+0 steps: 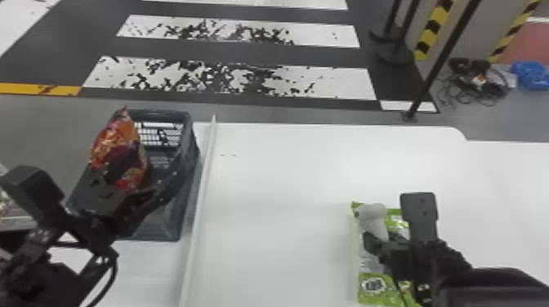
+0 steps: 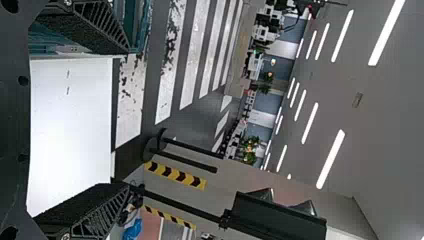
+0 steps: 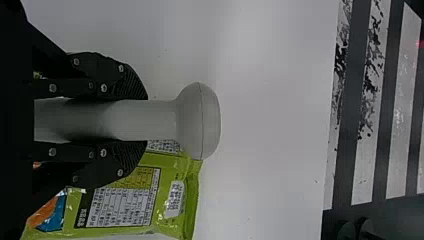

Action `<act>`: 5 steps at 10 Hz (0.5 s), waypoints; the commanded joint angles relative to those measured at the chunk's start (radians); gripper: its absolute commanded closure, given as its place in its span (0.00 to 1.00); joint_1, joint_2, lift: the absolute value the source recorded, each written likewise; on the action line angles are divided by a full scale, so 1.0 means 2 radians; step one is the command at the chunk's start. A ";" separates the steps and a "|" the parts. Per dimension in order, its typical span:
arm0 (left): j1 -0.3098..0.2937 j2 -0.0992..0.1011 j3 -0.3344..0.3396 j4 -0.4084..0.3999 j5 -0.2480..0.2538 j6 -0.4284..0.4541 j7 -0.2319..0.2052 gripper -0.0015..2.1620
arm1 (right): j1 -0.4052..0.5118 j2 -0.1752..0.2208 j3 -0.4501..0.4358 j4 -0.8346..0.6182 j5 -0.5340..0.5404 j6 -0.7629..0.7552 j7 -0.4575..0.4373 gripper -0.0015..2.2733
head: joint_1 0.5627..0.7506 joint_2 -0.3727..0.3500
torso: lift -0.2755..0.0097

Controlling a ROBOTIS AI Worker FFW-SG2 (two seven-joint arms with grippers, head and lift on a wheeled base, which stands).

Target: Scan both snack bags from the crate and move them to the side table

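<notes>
My left gripper (image 1: 137, 194) is over the near part of the dark blue crate (image 1: 188, 196), close to the red-orange snack bag (image 1: 118, 147) leaning up inside it. Wide-apart fingers with nothing between them mark the left gripper (image 2: 122, 120) in its wrist view. On the right, my right gripper (image 1: 380, 243) is closed around the handle of the grey-white scanner (image 1: 372, 214). The green snack bag (image 1: 371, 292) lies on the white table, partly beneath the scanner and arm. In the right wrist view, the right gripper (image 3: 132, 120) holds the scanner (image 3: 197, 120), with the green bag (image 3: 172, 200) beside it.
A raised white strip (image 1: 201, 192) runs between the crate and the broad white tabletop (image 1: 277, 196). Dark poles with round bases (image 1: 394, 53) stand on the floor beyond, near cables (image 1: 474, 85) and a blue bundle (image 1: 531, 75).
</notes>
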 commanded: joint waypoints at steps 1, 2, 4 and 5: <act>0.000 0.000 0.001 0.000 0.000 0.001 0.000 0.02 | -0.001 0.000 0.000 0.004 0.001 0.000 0.000 0.98 | 0.70 0.47 | 0.86; 0.000 0.000 0.001 0.000 0.000 -0.001 0.000 0.02 | -0.003 0.000 -0.001 0.006 0.001 0.000 0.001 0.98 | 0.70 0.46 | 0.86; 0.000 0.000 0.001 0.000 0.000 -0.001 0.000 0.02 | -0.004 0.000 -0.001 0.010 0.001 -0.002 0.002 0.98 | 0.70 0.46 | 0.86; 0.000 0.000 0.001 0.000 0.000 -0.001 0.000 0.02 | -0.004 0.000 -0.001 0.010 0.002 -0.002 0.002 0.98 | 0.70 0.47 | 0.86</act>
